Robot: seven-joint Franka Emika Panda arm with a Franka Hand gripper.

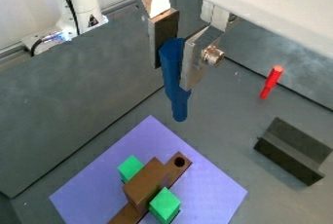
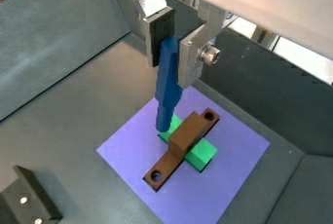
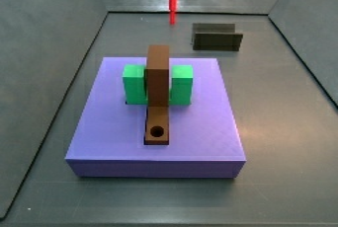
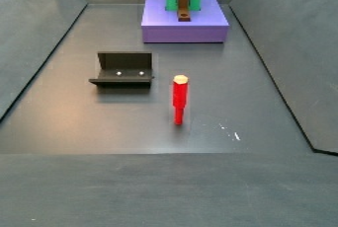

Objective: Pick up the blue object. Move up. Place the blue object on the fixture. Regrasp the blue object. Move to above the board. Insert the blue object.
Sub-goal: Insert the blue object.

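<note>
The blue object (image 1: 173,82) (image 2: 168,87) is a slim blue peg hanging upright between the silver fingers in both wrist views. My gripper (image 1: 178,60) (image 2: 174,57) is shut on its upper part, high above the floor. Far below its lower end lies the lavender board (image 1: 208,187) (image 2: 237,148) (image 3: 119,122) (image 4: 199,32), carrying a brown bar (image 1: 154,184) (image 2: 180,148) (image 3: 158,88) with a round hole (image 3: 158,132) and green blocks (image 3: 134,83). The dark fixture (image 1: 293,148) (image 2: 26,201) (image 3: 216,37) (image 4: 123,71) stands empty, apart from the board. Neither side view shows the gripper.
A red peg (image 1: 271,82) (image 3: 172,6) (image 4: 180,99) stands upright on the grey floor near the fixture. Sloping grey walls (image 3: 53,63) enclose the work area on all sides.
</note>
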